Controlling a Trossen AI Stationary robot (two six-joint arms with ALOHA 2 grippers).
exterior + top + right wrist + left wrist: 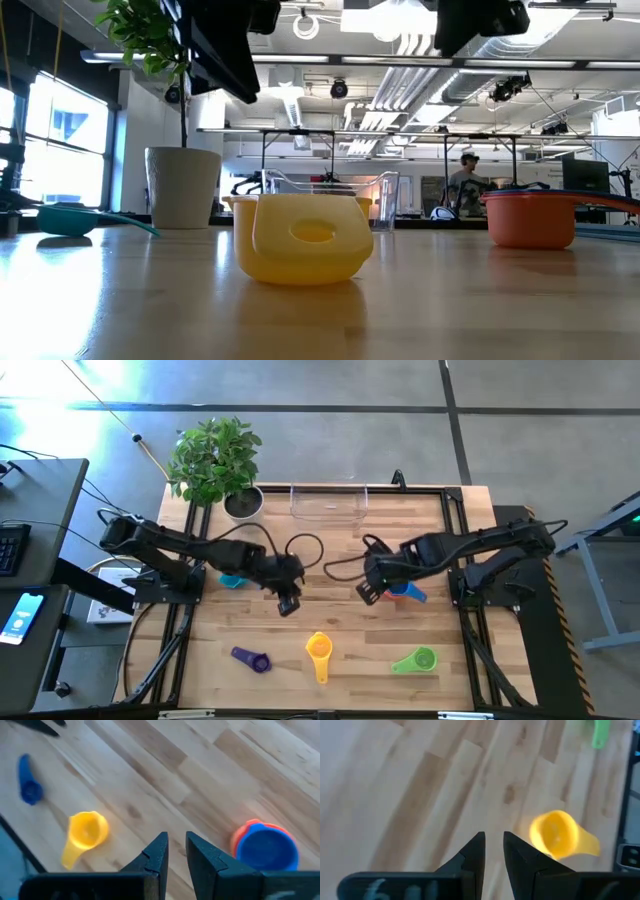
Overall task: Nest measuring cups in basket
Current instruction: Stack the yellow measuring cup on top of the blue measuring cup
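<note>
Measuring cups lie scattered on the wooden table: teal (pixel 231 580), purple (pixel 250 658), yellow (pixel 319 650) and green (pixel 415 660). A blue cup sits inside an orange one (pixel 265 847). The clear basket (pixel 328 501) stands at the far edge and shows no cup in it. My left gripper (pixel 288 600) hangs above the table's middle, right of the teal cup. My right gripper (pixel 368 592) hangs just left of the blue-in-orange pair (pixel 405 592). Both point slantwise down, with a narrow gap between the fingers (pixel 492 837) (pixel 175 837) and nothing in it.
A white pot (pixel 243 503) with a green plant stands at the far left, beside the basket. Dark cables loop over the table's middle (pixel 305 547). Bare wood lies between the grippers and the near row of cups.
</note>
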